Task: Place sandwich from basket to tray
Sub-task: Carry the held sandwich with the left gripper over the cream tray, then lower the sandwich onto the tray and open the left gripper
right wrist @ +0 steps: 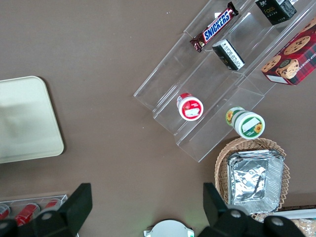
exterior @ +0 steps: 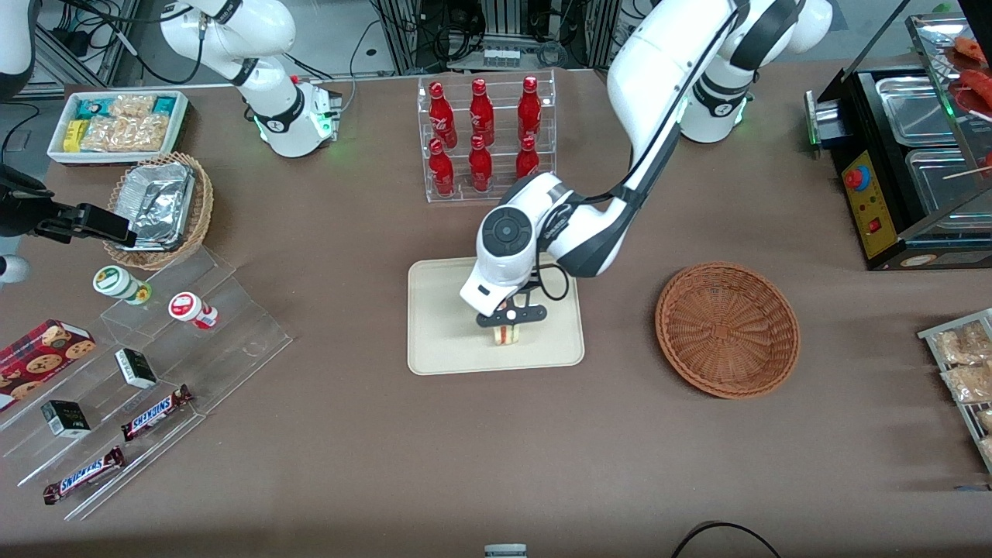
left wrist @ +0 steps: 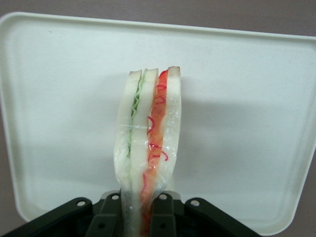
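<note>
My left gripper [exterior: 509, 318] hangs over the beige tray [exterior: 442, 341] and is shut on the sandwich [exterior: 508, 335], a clear-wrapped wedge of pale bread with red and green layers. In the left wrist view the sandwich [left wrist: 148, 138] stands on edge between the two dark fingers [left wrist: 163, 215], with the tray [left wrist: 237, 108] right beneath it. I cannot tell whether it touches the tray. The reddish-brown wicker basket [exterior: 727, 328] sits empty beside the tray, toward the working arm's end of the table. A corner of the tray [right wrist: 24, 121] shows in the right wrist view.
A clear rack of red bottles [exterior: 484, 138] stands farther from the front camera than the tray. A tan wicker basket with a foil container [exterior: 160, 208], a white bin of snacks [exterior: 118, 124] and clear steps with snack items [exterior: 155, 364] lie toward the parked arm's end.
</note>
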Controlling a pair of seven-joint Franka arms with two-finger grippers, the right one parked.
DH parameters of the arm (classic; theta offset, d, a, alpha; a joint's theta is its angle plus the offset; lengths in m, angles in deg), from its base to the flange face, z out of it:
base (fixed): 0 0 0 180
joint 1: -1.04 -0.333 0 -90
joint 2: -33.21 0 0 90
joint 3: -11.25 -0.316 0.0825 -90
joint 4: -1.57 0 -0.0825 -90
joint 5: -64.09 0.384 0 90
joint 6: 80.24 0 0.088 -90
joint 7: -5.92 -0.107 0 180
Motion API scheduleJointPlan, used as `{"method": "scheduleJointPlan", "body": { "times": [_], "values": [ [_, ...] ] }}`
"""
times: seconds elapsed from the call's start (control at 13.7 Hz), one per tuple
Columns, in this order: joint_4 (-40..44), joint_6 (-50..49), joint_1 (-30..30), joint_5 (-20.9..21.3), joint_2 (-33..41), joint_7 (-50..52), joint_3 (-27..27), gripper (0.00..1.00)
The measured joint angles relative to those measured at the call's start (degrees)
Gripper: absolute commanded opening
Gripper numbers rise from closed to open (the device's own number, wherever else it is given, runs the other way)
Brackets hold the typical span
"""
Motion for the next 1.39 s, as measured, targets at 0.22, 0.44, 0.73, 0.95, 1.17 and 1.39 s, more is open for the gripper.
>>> {"method": "scheduleJointPlan", "body": {
  "times": [0.22, 0.44, 0.73, 0.95, 1.17, 1.39],
  "values": [
    [4.0, -0.2, 2.0, 0.0, -3.4, 2.3, 0.0, 0.00],
    [4.6, -0.5, 2.4, 0.0, -4.0, 3.1, -0.1, 0.00],
    [4.9, -1.4, 2.4, 1.0, -4.2, 3.2, -0.7, 0.00],
    [5.0, -2.3, 2.4, 1.2, -4.4, 3.4, -0.8, 0.00],
    [5.0, -2.3, 2.4, 1.2, -5.0, 5.5, -0.8, 0.12],
    [5.2, -2.3, 2.4, 1.3, -5.5, 5.9, -0.8, 1.00]
  ]
}}
